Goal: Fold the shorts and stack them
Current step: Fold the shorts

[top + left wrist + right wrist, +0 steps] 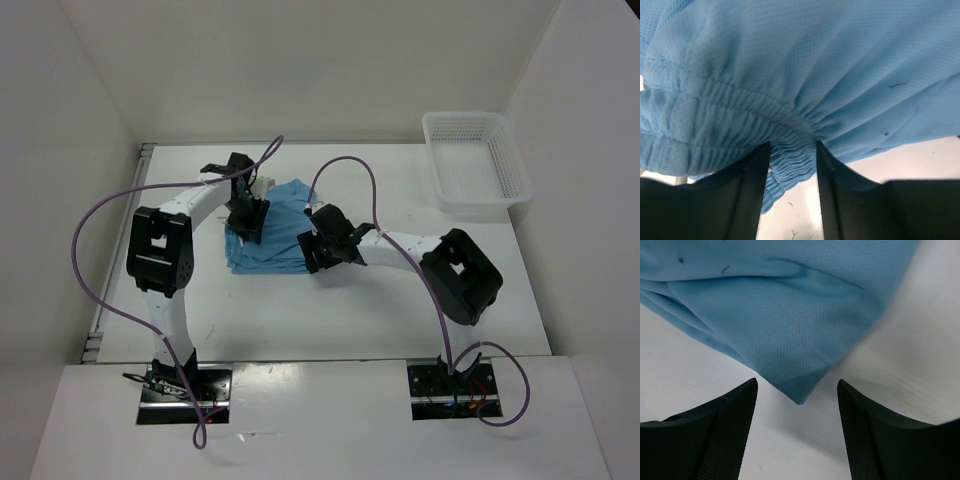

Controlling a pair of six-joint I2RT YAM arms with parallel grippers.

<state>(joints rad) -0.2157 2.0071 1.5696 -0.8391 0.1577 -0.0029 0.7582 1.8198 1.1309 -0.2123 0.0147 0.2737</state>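
While the shorts [280,240] lie on the table [330,320], top: left gripper [247,218] at their 10 o'clock, right gripper [318,246] at 3 | left wrist: jaws closing on waistband [790,150] (likely to lift a fold) | right wrist: jaws apart, corner [800,387] between, untouched.

Left arm [160,250]: rises from its base at the near left, elbow held high on the left, forearm reaching forward and to the right. The wrist pitches down. Left gripper [792,145]: fingers [750,200] partly apart, with the shorts [800,75] bunched between them and touching both inner faces; whether the fabric is clamped cannot be told.

Right arm [460,275]: rises from its base at the near right, elbow raised on the right, forearm reaching left toward the table's middle. Right gripper [797,382]: held low, jaws wide apart, fingers [725,430] level with each other.

The two grippers sit near each other, not touching.
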